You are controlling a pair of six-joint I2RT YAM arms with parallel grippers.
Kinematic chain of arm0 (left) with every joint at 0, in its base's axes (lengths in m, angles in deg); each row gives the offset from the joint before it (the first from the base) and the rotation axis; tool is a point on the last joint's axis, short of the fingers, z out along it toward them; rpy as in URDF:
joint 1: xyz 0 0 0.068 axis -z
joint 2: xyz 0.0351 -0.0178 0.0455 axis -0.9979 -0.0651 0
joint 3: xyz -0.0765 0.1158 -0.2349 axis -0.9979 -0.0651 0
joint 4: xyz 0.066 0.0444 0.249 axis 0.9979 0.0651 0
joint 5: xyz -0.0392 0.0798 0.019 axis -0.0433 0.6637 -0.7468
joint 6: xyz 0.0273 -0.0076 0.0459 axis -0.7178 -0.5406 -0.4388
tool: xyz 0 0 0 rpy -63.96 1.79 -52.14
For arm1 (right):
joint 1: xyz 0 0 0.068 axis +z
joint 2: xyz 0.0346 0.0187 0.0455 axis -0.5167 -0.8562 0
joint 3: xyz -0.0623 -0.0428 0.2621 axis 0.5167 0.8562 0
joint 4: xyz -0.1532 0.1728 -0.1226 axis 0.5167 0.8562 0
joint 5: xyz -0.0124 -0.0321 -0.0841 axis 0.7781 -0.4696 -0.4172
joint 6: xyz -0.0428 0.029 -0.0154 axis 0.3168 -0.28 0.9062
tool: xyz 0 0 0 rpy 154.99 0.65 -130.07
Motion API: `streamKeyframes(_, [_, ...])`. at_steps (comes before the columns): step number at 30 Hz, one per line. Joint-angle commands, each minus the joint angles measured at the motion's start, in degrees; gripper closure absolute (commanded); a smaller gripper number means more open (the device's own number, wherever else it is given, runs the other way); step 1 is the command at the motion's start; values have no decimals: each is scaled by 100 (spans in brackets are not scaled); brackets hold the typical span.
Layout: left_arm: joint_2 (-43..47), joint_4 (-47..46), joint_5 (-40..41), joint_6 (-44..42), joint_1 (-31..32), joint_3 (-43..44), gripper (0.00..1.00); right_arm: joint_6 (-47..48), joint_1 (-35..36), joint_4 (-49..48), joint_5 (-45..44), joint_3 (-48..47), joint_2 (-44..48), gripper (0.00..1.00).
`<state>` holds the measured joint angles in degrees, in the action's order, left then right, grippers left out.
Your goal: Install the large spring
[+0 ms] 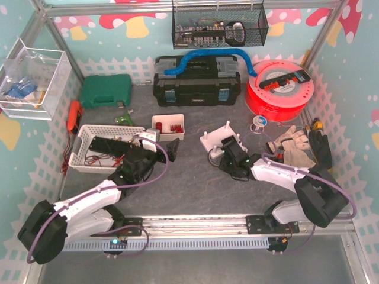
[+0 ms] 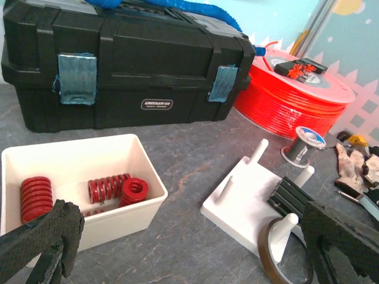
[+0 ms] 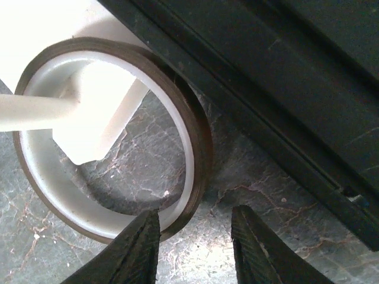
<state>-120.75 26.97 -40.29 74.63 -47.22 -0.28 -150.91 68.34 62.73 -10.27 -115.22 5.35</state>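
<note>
A small white bin (image 2: 127, 151) holds several red springs; the thickest one (image 2: 35, 198) stands at its left end, and the bin also shows in the top view (image 1: 168, 118). A white peg base (image 2: 249, 201) lies to the right of the bin, also in the top view (image 1: 214, 139). A brown tape ring (image 3: 198, 142) lies around one peg (image 3: 35, 111). My left gripper (image 2: 189, 260) is open wide and empty, just in front of the bin. My right gripper (image 3: 195, 248) is open and empty, with its left fingertip at the ring's rim beside a black extrusion (image 3: 284, 89).
A black toolbox (image 1: 196, 81) with a blue hose on it stands at the back. A red filament spool (image 1: 278, 89) is at the back right. A solder spool (image 1: 259, 123) and work gloves (image 1: 296, 145) lie right of the peg base. A white basket (image 1: 83, 148) and a green case (image 1: 105, 90) are on the left.
</note>
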Motion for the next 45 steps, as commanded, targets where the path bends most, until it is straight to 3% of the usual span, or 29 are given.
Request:
streamKeyframes(1, [34,-65,71,-105,39,-8,1,-392,87,-16,-405,-141,-59,63])
streamKeyframes(14, [-24,-114,54,-131,58,-25,1,-671,87,-67,-490,-348,-488,66])
streamKeyframes(27, [-24,-101,71,-157,82,-3,1,-945,90,-155,-499,-468,-472,80])
streamKeyframes(36, [1,-83,89,-152,86,-2,1,-1041,92,-227,-570,-566,-83,96])
streamKeyframes(42, [30,-121,115,-148,92,-38,1,-879,92,-242,-619,-574,457,100])
streamKeyframes(45, [7,-118,71,-173,91,-29,1,-717,83,-40,-1045,-587,872,100])
